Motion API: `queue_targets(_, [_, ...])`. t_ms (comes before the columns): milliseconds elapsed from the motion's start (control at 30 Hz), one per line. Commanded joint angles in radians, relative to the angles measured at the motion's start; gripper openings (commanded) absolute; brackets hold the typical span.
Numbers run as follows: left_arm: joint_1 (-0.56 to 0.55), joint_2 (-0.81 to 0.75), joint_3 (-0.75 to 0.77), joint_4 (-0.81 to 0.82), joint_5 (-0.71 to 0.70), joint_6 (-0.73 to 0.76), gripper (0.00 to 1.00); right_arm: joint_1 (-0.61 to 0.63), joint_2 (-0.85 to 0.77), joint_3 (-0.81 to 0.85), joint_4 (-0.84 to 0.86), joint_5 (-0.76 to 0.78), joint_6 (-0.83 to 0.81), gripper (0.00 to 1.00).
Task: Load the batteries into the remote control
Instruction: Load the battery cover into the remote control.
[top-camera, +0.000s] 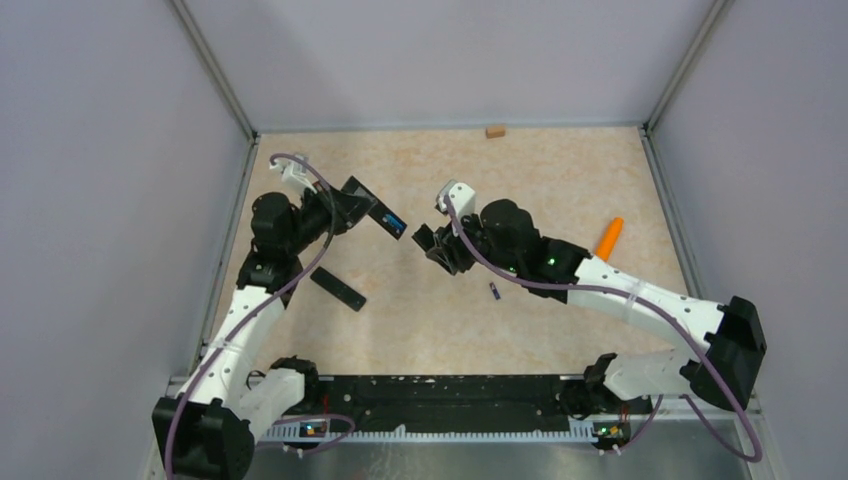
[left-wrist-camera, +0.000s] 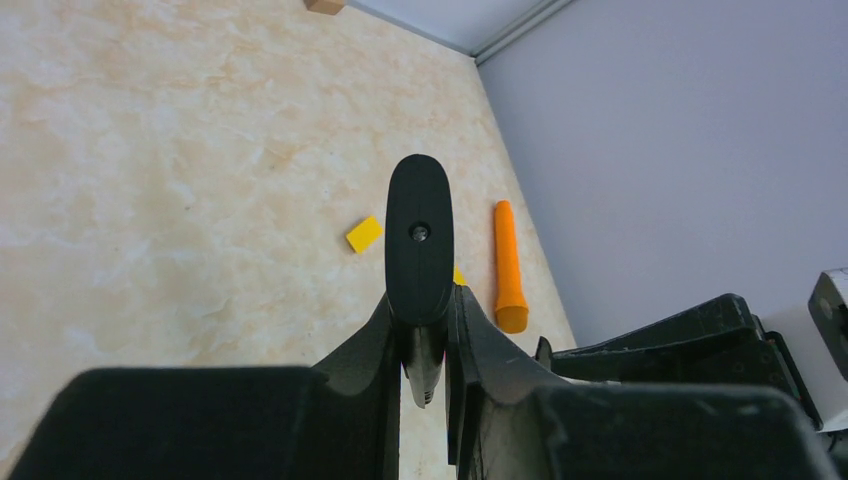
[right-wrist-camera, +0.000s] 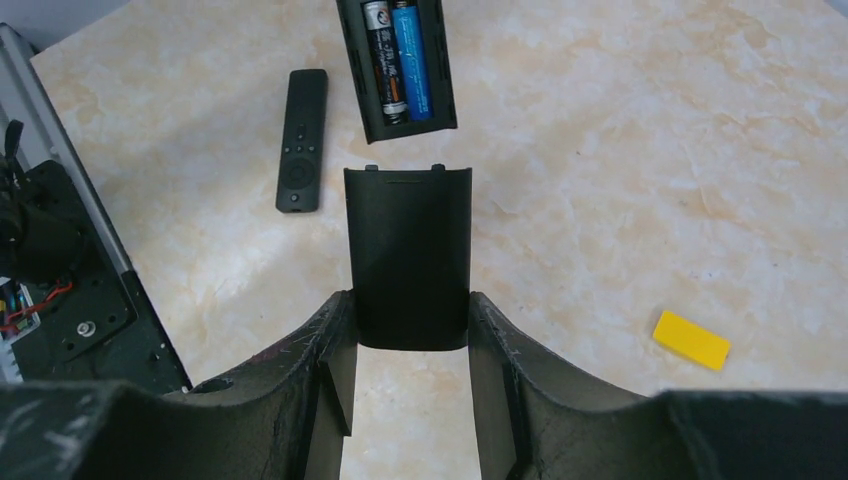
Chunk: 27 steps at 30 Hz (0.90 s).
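My left gripper (top-camera: 352, 207) (left-wrist-camera: 430, 312) is shut on a black remote control (top-camera: 385, 216) (left-wrist-camera: 419, 235), held above the table with its open battery bay facing my right gripper. In the right wrist view the bay (right-wrist-camera: 397, 65) holds two batteries side by side, one dark (right-wrist-camera: 378, 58) and one blue (right-wrist-camera: 410, 60). My right gripper (top-camera: 438, 247) (right-wrist-camera: 408, 312) is shut on the black battery cover (right-wrist-camera: 408, 255), just short of the bay's end. One loose purple battery (top-camera: 494, 291) lies on the table below my right wrist.
A second black remote (top-camera: 337, 288) (right-wrist-camera: 302, 140) lies on the table near the left arm. An orange cone-shaped stick (top-camera: 609, 238) (left-wrist-camera: 508, 265) lies at the right. Yellow blocks (left-wrist-camera: 364, 234) (right-wrist-camera: 691, 339) lie on the floor. A tan block (top-camera: 494, 131) sits at the back wall.
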Motion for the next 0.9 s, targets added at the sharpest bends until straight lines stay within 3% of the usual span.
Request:
queue_targets(0, [-0.009, -0.021, -0.033, 0.191, 0.068, -0.054, 0.0, 0.007, -0.009, 0.066, 0.011, -0.055, -0.035, 0.41])
queue_targets(333, [-0.011, -0.027, -0.05, 0.212, 0.181, -0.147, 0.0, 0.021, 0.027, 0.198, -0.098, -0.078, -0.002, 0.41])
queue_targets(867, [-0.012, -0.06, -0.025, 0.106, 0.266, -0.033, 0.0, 0.091, 0.139, 0.317, -0.196, 0.011, -0.015, 0.41])
